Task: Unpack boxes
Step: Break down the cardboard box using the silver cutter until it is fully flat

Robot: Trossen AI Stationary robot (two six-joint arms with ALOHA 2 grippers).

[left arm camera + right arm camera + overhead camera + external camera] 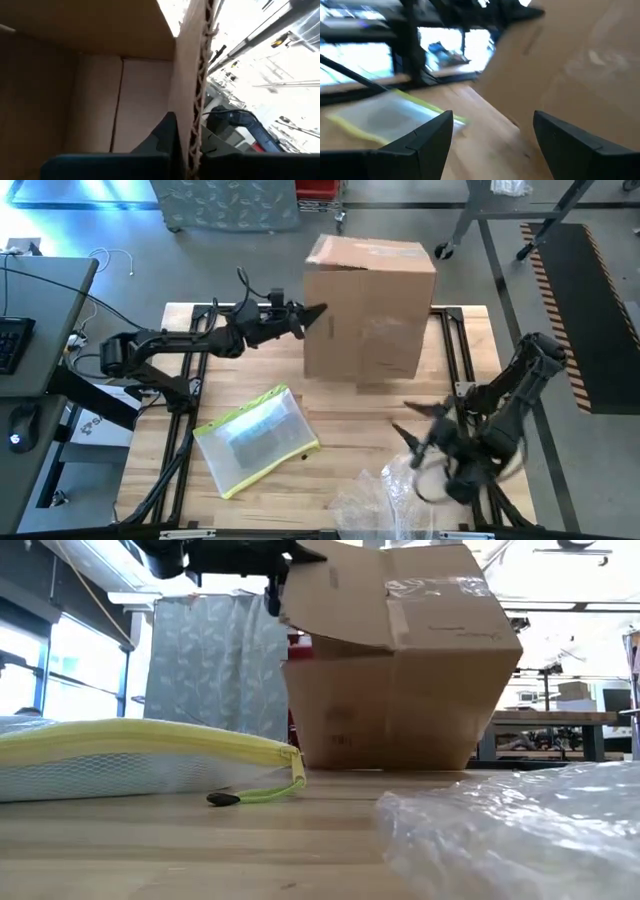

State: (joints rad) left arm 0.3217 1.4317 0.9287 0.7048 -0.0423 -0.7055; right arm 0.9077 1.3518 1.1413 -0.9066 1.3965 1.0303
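We see a plain brown carton (370, 305) with clear tape, a clear sleeve (258, 437) edged in yellow-green, glossy clear film (520, 830), a pale wood-grain desk (350, 442), and black arms with dark jaws.

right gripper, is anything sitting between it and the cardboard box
Nothing visible does. The right gripper is open over bare table in front of the box; the plastic film and yellow-edged sleeve lie off to the side. The left gripper already grips a box flap.
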